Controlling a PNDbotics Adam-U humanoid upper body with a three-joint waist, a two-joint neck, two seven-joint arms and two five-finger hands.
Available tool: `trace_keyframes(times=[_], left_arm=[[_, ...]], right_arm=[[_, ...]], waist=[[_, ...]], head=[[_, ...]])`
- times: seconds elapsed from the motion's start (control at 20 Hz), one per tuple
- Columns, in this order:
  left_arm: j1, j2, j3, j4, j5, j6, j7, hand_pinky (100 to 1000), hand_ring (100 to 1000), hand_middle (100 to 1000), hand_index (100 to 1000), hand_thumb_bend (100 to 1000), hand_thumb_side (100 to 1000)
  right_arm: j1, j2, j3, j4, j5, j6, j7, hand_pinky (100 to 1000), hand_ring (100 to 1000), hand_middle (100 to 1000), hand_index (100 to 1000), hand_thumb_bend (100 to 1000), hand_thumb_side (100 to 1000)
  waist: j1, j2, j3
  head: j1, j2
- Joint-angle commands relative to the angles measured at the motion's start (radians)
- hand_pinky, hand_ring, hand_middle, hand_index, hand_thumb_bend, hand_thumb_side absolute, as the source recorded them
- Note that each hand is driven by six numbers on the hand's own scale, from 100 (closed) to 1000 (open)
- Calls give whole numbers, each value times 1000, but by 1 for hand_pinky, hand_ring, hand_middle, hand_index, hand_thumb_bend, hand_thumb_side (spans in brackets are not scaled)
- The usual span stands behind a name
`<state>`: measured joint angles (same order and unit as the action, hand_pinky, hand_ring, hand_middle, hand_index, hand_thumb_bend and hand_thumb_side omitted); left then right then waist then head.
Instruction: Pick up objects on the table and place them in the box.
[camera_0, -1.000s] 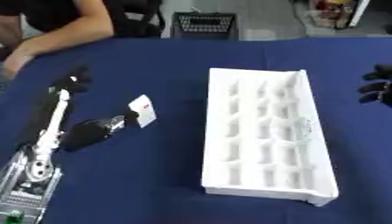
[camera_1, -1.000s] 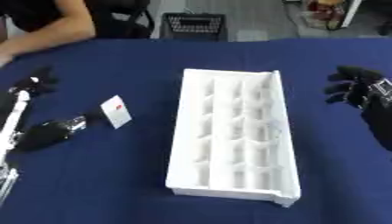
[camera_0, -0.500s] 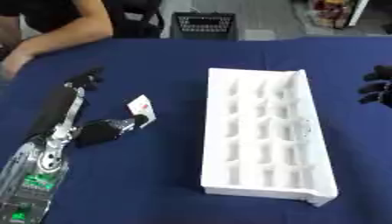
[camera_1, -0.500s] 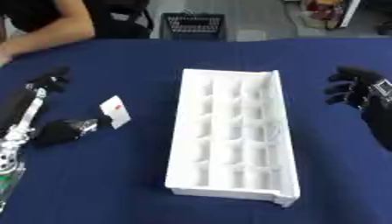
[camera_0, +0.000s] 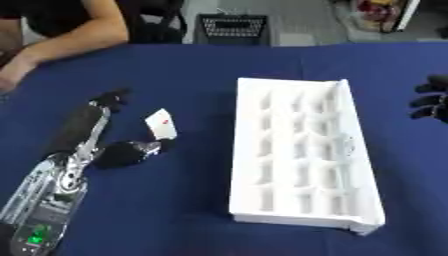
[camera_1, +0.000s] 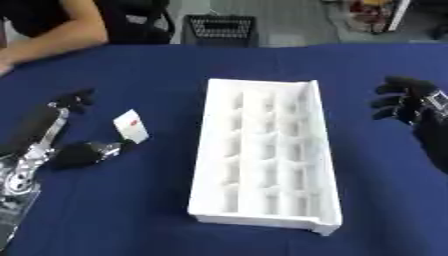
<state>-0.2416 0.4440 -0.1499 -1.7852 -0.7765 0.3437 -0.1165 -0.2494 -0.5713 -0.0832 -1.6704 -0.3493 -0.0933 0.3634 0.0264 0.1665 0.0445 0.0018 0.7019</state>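
Observation:
A small white card with a red mark (camera_0: 160, 123) stands tilted on the blue table, left of the white foam box (camera_0: 357, 160) with several compartments. My left hand (camera_0: 83, 132) lies just left of the card, open, its fingers (camera_0: 109, 97) stretched forward. Its thumb (camera_0: 127, 152) points right, with the tip at the card's lower edge. I cannot tell whether it touches. My right hand (camera_1: 404, 100) hovers open at the right edge, well clear of the box. The compartments show nothing inside.
A person's forearm (camera_0: 79, 35) rests on the table's far left edge, away from the card. A black basket (camera_0: 232, 27) sits on the floor beyond the table. Blue cloth (camera_0: 192, 200) surrounds the box.
My left hand has slid forward and to the right, closing in on the white card. The card, the box and my right hand have stayed put.

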Motion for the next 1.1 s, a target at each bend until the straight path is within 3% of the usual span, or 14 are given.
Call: trace_keyframes(times=[0.05,0.45,0.6,0.7,1.1], left_arm=[[-15,17,4,-1,-11,2,-3,925,809,816,1000,937,612],[-19,17,7,3,-21,7,-5,932,810,816,996,935,611],[-21,18,10,3,-24,10,-2,932,810,815,817,934,606],[-22,18,11,2,-25,12,0,933,810,815,773,934,605],[-25,19,13,1,-30,18,-2,934,810,814,730,933,603]], right_arm=[[-12,-18,-7,-11,2,-2,2,652,701,734,862,100,926],[-12,-18,-7,-11,1,-2,2,652,701,734,861,100,926],[-12,-18,-7,-11,1,-2,2,652,701,734,861,100,926],[-12,-18,-7,-11,1,-2,2,652,701,734,862,100,926],[-13,-18,-7,-10,1,-2,3,652,701,734,862,100,926]], waist=[[0,-15,-2],[0,-15,-1],[0,-15,-1],[0,-15,-1],[0,-15,-2]], head=[[11,-9],[12,-10],[13,-10],[13,-10],[14,-11]])
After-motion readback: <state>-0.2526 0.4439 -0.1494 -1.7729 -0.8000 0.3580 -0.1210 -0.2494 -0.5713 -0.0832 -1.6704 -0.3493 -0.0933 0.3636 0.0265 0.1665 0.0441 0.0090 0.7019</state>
